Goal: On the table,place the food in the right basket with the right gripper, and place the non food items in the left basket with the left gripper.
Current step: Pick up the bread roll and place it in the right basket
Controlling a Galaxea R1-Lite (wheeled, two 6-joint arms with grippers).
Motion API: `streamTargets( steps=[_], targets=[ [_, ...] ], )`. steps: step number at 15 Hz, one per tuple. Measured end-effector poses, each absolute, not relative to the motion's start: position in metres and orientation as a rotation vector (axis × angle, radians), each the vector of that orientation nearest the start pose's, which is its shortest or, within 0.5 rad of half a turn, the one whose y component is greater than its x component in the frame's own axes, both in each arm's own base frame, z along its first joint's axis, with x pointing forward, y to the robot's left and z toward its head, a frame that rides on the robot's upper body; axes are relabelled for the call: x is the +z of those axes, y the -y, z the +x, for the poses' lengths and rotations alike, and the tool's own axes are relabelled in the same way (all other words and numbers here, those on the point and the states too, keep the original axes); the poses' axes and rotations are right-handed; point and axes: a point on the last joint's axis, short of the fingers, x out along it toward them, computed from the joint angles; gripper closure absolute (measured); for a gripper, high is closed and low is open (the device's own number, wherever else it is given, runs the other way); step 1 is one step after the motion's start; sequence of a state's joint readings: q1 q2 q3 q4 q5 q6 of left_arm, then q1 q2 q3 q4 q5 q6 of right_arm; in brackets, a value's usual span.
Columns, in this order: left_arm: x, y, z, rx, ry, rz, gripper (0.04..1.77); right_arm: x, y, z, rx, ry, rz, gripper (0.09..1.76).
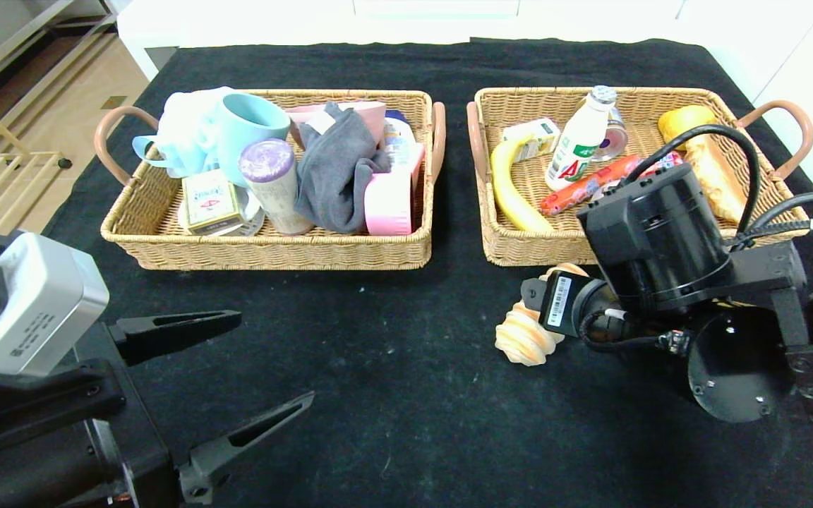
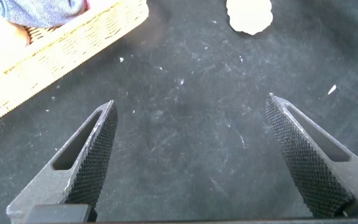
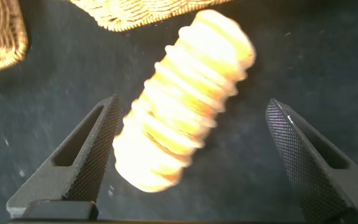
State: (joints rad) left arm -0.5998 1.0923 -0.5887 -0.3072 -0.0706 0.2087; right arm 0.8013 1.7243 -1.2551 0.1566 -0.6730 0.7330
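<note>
A pale, ridged bread roll [image 1: 526,335] lies on the black cloth just in front of the right basket [image 1: 540,250]. My right gripper [image 3: 192,102] hangs over it, open, with the roll [image 3: 185,118] between the fingers and nearer one of them; in the head view the wrist hides those fingers. The left gripper [image 1: 272,360] is open at the near left over bare cloth, nothing between its fingers [image 2: 98,143]. The left basket [image 1: 265,254] holds a teal mug, a purple-capped tube, a grey cloth, a pink case and a small box.
In the right basket are a banana [image 1: 509,187], a white drink bottle [image 1: 576,144], a red sausage [image 1: 590,185] and a long bread [image 1: 710,166]. Both baskets have brown handles at their ends. The left wrist view shows the roll [image 2: 249,15] far off.
</note>
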Motion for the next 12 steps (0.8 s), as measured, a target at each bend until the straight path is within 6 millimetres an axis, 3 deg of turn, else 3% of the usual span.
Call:
streamTargets(
  steps=[12],
  targets=[
    [0.228, 0.087, 0.124, -0.692, -0.123, 0.256, 0.09, 0.212, -0.233, 0.251, -0.144, -0.456, 0.394, 0.14]
  ],
)
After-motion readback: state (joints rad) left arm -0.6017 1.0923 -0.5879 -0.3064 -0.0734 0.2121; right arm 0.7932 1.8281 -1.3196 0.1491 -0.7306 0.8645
